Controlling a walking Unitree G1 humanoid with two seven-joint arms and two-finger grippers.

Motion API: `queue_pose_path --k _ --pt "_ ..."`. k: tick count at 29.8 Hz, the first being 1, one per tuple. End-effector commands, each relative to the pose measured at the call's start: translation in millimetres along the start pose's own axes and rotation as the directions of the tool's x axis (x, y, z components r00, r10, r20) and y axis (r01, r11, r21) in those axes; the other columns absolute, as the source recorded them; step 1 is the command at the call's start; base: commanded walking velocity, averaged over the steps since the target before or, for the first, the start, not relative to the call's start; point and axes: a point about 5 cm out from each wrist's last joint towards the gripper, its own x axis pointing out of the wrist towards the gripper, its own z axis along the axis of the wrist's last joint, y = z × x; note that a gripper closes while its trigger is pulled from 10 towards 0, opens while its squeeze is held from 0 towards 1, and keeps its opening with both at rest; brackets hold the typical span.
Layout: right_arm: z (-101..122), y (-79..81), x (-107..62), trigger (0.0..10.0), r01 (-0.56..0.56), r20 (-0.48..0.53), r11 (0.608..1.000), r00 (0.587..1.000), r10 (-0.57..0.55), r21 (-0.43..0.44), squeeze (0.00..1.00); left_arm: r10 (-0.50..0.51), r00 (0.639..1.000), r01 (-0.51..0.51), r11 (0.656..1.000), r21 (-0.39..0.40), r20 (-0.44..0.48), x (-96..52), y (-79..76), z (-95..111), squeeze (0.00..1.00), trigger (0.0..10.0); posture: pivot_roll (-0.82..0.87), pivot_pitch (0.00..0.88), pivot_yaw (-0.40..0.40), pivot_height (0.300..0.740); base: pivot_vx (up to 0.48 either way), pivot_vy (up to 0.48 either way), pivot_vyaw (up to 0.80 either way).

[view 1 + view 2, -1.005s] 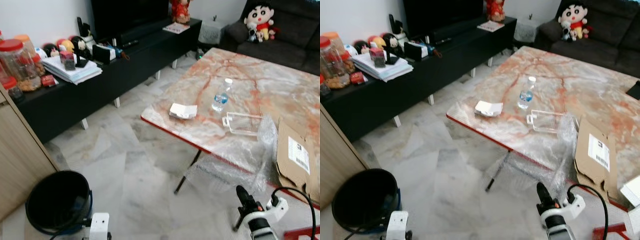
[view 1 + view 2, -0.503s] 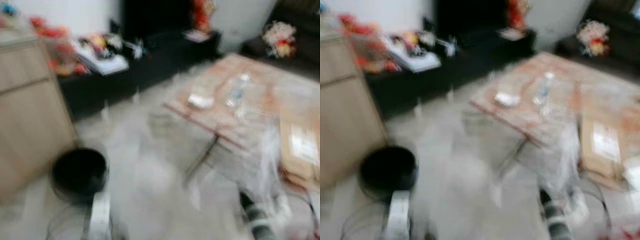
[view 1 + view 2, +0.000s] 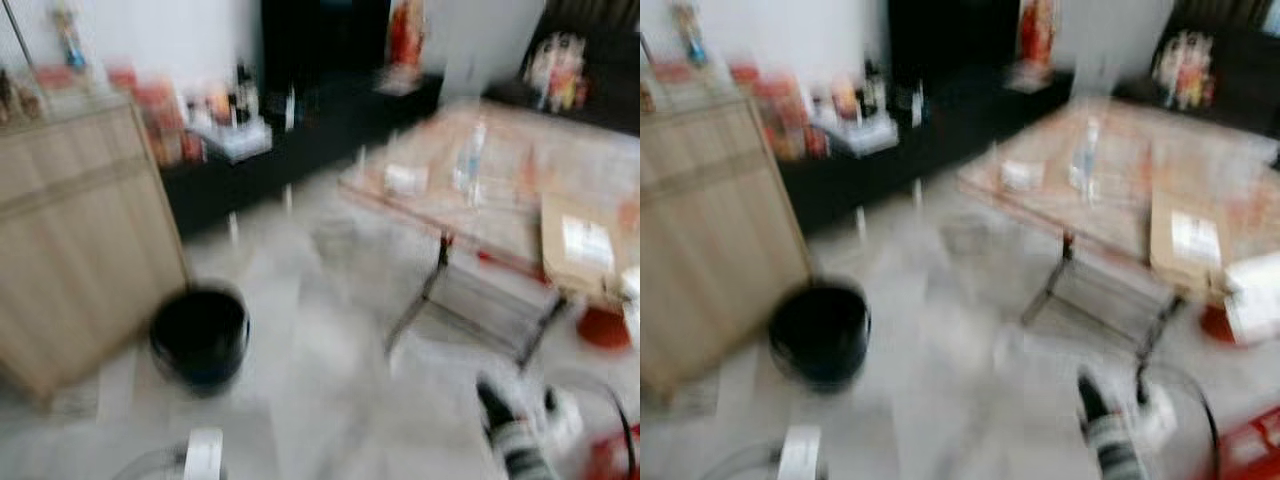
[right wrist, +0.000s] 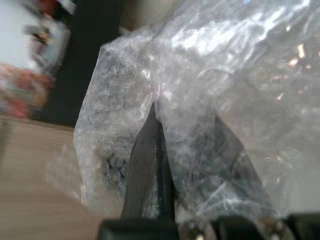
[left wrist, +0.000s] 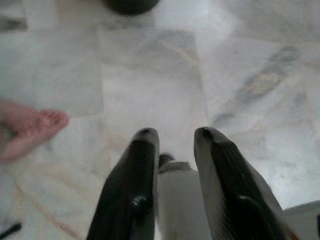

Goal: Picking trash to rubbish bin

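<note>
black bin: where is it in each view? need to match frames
Left eye view: black bin on the floor, lower left of centre, blurred.
Right eye view: same bin, lower left.
Left wrist view: dark rounded edge ahead of the left gripper, likely the bin.
Right wrist view: not in it; bubble wrap is up close.
Shared landmark: wooden cabinet beside the bin.

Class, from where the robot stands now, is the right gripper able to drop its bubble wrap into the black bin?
Probably not yet: the right gripper, shut on bubble wrap, is low on the right, while the bin stands apart across open floor.
</note>
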Motion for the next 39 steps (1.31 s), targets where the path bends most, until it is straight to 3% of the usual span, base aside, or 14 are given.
queue_pose_path --k 1,12,14,16,19,20,31,39 --pt "15 5.3 6.3 10.0 -0.003 0.037 0.999 0.999 0.005 -0.054 0.00 -0.005 1.000 0.005 1.000 -0.013 0.004 0.9 -4.4 3 0.00 10.0 -0.20 0.000 -0.109 0.740 0.000 0.000 0.00" --pt "15 -13.4 -3.2 10.0 0.201 0.031 0.957 0.979 -0.199 -0.209 0.00 -0.006 1.000 0.006 1.000 -0.005 -0.013 0.3 -3.4 0 0.00 10.0 -0.21 0.000 -0.101 0.740 0.000 0.000 0.00" --pt "11 -20.7 -6.8 10.0 0.284 -0.006 0.910 0.954 -0.300 -0.303 0.00 -0.008 1.000 0.008 1.000 0.004 -0.018 0.4 -3.6 0 0.00 10.0 -0.21 0.000 -0.101 0.740 0.000 0.000 0.00" --pt "10 -22.2 -7.5 10.0 0.303 -0.010 0.896 0.946 -0.324 -0.324 0.00 -0.009 1.000 0.009 1.000 0.006 -0.019 0.4 -3.7 0 0.00 10.0 -0.21 0.000 -0.101 0.740 0.000 0.000 0.00" --pt "5 -31.2 -12.5 10.0 0.403 -0.033 0.806 0.887 -0.461 -0.433 0.00 -0.006 1.000 0.006 1.000 0.016 -0.026 0.9 -3.5 0 0.00 10.0 -0.20 0.000 -0.097 0.740 0.000 0.000 0.00" --pt "4 -32.3 -13.2 10.0 0.414 -0.036 0.793 0.877 -0.479 -0.447 0.00 -0.004 1.000 0.004 1.000 0.016 -0.025 0.9 -3.3 0 0.00 10.0 -0.20 0.000 -0.097 0.740 0.000 0.000 0.00" --pt "-9 -30.1 -11.6 10.0 0.404 -0.072 0.766 0.862 -0.502 -0.500 0.00 -0.001 1.000 0.001 0.999 0.033 -0.014 1.2 -0.4 2 0.00 10.0 -0.20 0.000 -0.082 0.740 0.000 0.000 0.00" --pt "-16 -29.4 -12.3 10.0 0.386 -0.086 0.744 0.857 -0.508 -0.545 0.00 0.063 0.998 -0.064 0.996 0.065 0.020 2.3 23.7 8 0.00 10.0 -0.17 0.000 -0.065 0.740 0.000 0.000 0.00"
